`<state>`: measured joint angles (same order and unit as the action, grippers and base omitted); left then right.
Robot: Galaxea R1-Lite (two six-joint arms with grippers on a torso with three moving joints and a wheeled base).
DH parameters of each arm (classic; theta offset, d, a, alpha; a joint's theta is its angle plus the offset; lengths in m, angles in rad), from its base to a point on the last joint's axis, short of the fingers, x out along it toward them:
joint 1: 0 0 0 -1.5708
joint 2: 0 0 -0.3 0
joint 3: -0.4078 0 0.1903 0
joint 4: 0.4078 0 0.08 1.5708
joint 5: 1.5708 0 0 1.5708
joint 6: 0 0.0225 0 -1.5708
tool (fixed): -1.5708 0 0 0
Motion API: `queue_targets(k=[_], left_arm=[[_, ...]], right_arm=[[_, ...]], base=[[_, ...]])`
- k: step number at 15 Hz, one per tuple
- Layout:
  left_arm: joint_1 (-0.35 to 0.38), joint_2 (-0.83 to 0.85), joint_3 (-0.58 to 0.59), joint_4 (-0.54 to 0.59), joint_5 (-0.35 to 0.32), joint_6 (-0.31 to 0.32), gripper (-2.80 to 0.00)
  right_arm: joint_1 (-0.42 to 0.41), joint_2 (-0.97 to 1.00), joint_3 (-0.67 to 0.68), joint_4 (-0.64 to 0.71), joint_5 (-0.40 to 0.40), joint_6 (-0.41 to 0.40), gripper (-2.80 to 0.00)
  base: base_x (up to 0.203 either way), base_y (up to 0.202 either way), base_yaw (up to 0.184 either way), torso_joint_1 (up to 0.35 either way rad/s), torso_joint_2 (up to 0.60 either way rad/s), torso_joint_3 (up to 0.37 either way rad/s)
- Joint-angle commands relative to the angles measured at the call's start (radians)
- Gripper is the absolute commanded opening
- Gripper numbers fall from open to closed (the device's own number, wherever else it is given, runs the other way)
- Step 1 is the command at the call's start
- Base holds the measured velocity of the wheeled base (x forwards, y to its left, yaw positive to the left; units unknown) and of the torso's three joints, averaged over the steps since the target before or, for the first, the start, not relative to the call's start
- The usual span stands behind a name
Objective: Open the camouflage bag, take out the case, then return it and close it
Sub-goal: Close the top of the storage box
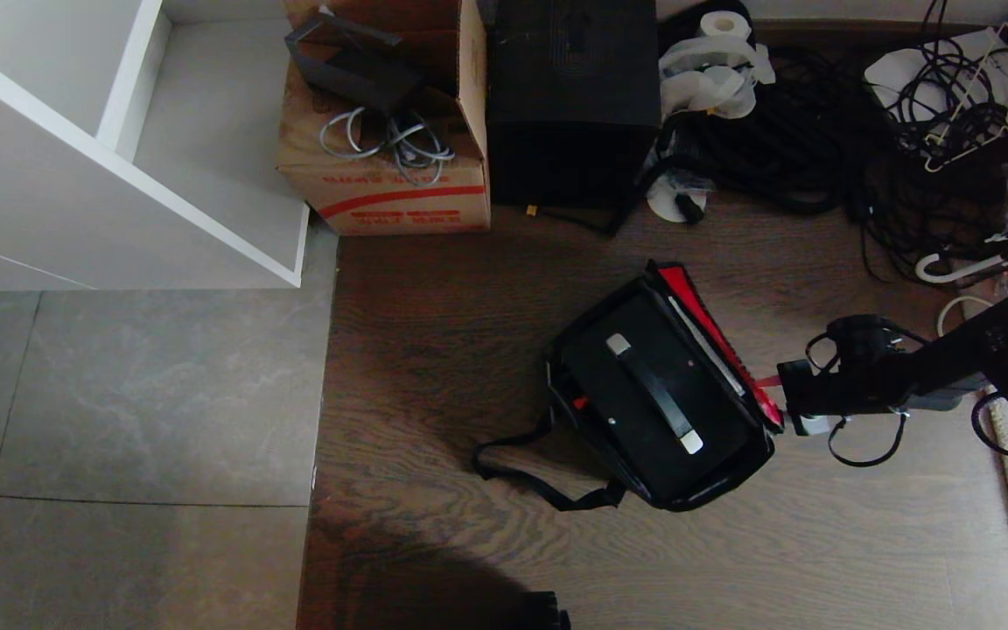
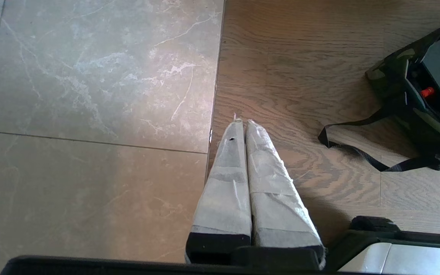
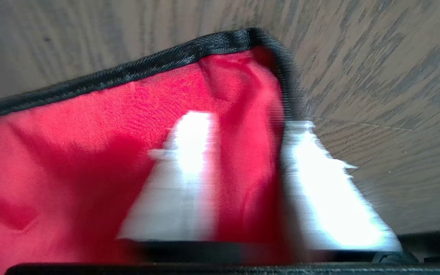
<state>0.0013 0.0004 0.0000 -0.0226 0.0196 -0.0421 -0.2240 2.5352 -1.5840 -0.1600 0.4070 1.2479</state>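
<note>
Right wrist view: right gripper (image 3: 243, 172) pinches the red-lined lid (image 3: 90, 152) at the camouflage bag (image 1: 661, 385)'s right; bag leftward.

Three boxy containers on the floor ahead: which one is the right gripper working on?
The camouflage bag, lying open on the wood floor with the case inside. The right gripper pinches its red-lined lid. The cardboard box and tall black box stand apart, farther back.

Wood floor (image 1: 469, 350) carries camouflage bag (image 1: 574, 420), cardboard box (image 1: 390, 184), cables (image 1: 784, 140).
</note>
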Motion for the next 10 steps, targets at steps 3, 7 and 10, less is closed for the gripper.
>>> queue_targets(k=[3,7,10], left_arm=[[0.0,-0.002,0.011,0.0,0.0,-0.001,-2.8],[0.0,0.0,0.011,0.0,0.0,-0.001,-2.8],[0.0,0.0,0.011,0.0,0.0,-0.001,-2.8]], right_arm=[[-0.01,-0.105,0.044,0.001,0.003,-0.04,-2.8],[-0.038,-0.29,0.25,0.005,-0.001,-0.289,-2.8],[-0.039,-0.47,0.479,0.0,-0.013,-0.529,-2.8]], base=[[0.0,0.0,0.0,0.0,0.0,0.0],[0.0,0.0,0.0,0.0,0.0,0.0],[0.0,0.0,0.0,0.0,0.0,0.0]])
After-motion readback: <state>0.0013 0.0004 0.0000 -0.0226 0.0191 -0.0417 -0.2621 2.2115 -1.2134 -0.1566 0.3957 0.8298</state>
